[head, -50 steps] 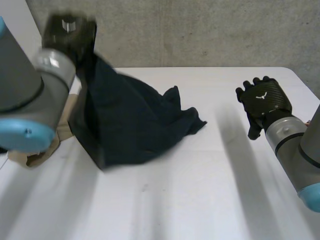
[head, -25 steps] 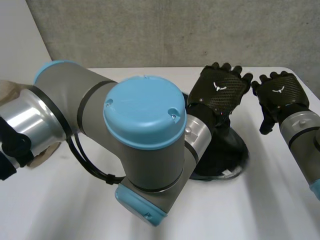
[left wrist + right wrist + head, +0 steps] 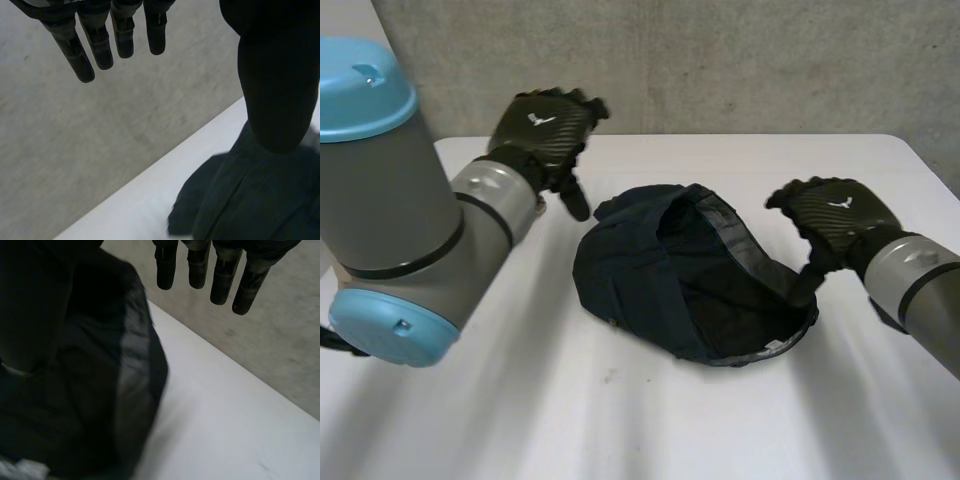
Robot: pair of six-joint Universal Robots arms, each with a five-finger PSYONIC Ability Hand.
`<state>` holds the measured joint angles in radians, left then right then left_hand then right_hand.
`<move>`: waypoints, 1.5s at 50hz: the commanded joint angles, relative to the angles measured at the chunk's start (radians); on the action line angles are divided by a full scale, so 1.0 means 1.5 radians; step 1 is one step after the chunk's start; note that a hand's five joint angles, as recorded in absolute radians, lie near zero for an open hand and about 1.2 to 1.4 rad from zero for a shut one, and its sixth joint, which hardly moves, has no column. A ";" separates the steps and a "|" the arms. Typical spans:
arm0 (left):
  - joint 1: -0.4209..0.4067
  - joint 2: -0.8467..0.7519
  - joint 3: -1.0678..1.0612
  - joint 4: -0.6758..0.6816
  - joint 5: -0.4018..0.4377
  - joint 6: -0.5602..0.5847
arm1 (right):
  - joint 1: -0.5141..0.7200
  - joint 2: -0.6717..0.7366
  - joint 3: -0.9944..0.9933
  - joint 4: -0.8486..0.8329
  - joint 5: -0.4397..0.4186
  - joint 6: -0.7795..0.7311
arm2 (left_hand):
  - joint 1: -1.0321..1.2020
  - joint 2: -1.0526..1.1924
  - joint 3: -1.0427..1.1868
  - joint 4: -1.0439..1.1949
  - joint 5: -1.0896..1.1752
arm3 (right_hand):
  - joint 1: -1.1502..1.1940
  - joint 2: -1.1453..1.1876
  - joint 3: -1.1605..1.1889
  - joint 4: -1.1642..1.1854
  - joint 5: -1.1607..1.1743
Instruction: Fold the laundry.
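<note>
Against a concrete wall (image 3: 720,60), the white table (image 3: 650,420) carries a dark garment (image 3: 650,290), heaped mid-table, its long axis running crosswise. The right hand (image 3: 835,215) is nearer, at the heap's right edge, fingers straight and empty. The left hand (image 3: 542,125), fingers relaxed and empty, has dropped the garment and drawn back leftward.
</note>
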<state>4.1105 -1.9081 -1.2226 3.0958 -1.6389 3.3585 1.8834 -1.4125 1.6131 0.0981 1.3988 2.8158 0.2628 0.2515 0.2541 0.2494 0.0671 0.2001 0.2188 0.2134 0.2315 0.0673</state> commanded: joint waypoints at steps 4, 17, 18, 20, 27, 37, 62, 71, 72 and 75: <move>0.120 -0.013 -0.080 0.071 0.021 0.002 | 0.126 0.091 -0.157 -0.005 0.012 0.107 | 0.006 0.014 0.012 0.015 0.020 | -0.017 -0.029 -0.026 -0.038 -0.045; 0.222 -0.092 -0.096 0.097 0.139 -0.002 | 0.291 0.341 -0.498 0.077 0.167 0.047 | 0.018 0.026 0.024 0.027 0.032 | -0.017 -0.029 -0.026 -0.038 -0.045; 0.225 -0.091 -0.098 0.097 0.143 -0.003 | 0.298 0.357 -0.515 0.078 0.170 0.039 | 0.018 0.026 0.024 0.027 0.032 | -0.017 -0.029 -0.026 -0.038 -0.045; 0.234 -0.091 -0.107 0.099 0.146 -0.005 | 0.316 0.404 -0.565 0.082 0.188 0.018 | 0.016 0.024 0.022 0.025 0.030 | -0.017 -0.029 -0.026 -0.038 -0.045; 0.243 -0.088 -0.120 0.101 0.145 -0.006 | 0.350 0.544 -0.694 0.090 0.273 -0.070 | 0.016 0.024 0.022 0.025 0.030 | -0.017 -0.029 -0.026 -0.038 -0.045; 0.250 -0.083 -0.134 0.104 0.147 -0.006 | 0.356 0.610 -0.773 0.096 0.296 -0.145 | 0.016 0.024 0.022 0.025 0.030 | 0.439 0.426 0.430 0.418 0.411; 0.195 -0.142 -0.098 0.167 0.156 -0.052 | 0.343 0.220 -0.594 0.140 0.227 -0.246 | -0.029 -0.021 -0.023 -0.020 -0.015 | 0.797 0.785 0.789 0.776 0.770; 0.139 -0.140 -0.098 0.165 0.178 -0.146 | 0.324 0.187 -0.547 0.141 0.227 -0.244 | -0.015 -0.008 -0.009 -0.006 -0.001 | 0.797 0.785 0.789 0.776 0.770; 0.134 -0.140 -0.097 0.164 0.178 -0.144 | 0.321 0.184 -0.543 0.141 0.226 -0.244 | -0.011 -0.004 -0.006 -0.002 0.003 | 0.797 0.785 0.789 0.776 0.770; 0.123 -0.147 -0.096 0.159 0.178 -0.141 | 0.308 0.179 -0.527 0.140 0.224 -0.245 | 0.109 0.117 0.115 0.118 0.124 | 0.797 0.785 0.789 0.776 0.770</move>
<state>4.3315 -2.1231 -1.3722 3.3437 -1.3760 3.1573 2.3741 -1.1278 0.7857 0.3104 1.7370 2.4482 0.2629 0.2399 0.2540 0.2395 0.0586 0.9786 1.1721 1.1795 1.1871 0.9714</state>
